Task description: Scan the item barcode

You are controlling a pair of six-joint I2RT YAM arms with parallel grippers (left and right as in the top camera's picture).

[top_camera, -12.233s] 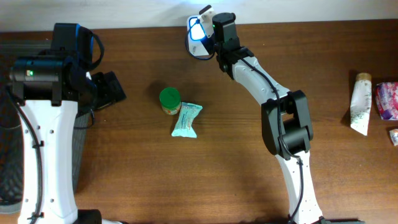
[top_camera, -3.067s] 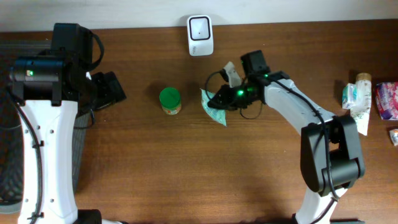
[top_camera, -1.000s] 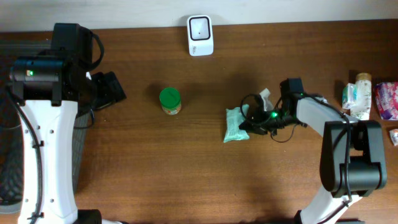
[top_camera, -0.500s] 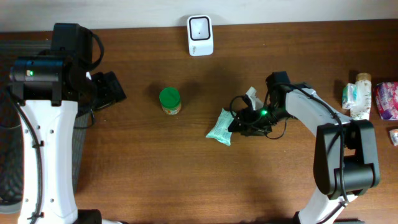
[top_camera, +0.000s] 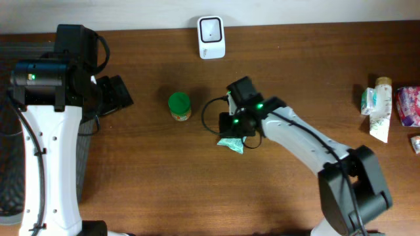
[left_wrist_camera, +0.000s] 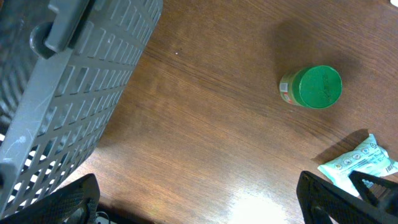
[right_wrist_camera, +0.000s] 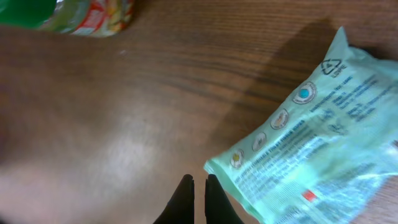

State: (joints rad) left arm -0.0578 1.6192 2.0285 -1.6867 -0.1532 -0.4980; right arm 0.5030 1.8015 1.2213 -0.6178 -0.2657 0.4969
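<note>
A pale green snack packet lies flat on the brown table, also at the right of the right wrist view. My right gripper hangs just over the packet's upper edge. In the wrist view, that right gripper has its black fingers shut with nothing between them, and the packet's corner lies against the right finger. The white barcode scanner stands at the table's far edge. My left gripper is wide open over bare wood at the left, far from the packet.
A green-lidded jar stands left of the packet. A grey mesh basket sits by the left arm. A white tube, a small packet and a pink pack lie at the right edge.
My right arm moved back from the table's far edge and the packet shifted right. The gripper opened and shut again, and now sits at the packet's upper edge. The left arm stayed still.
</note>
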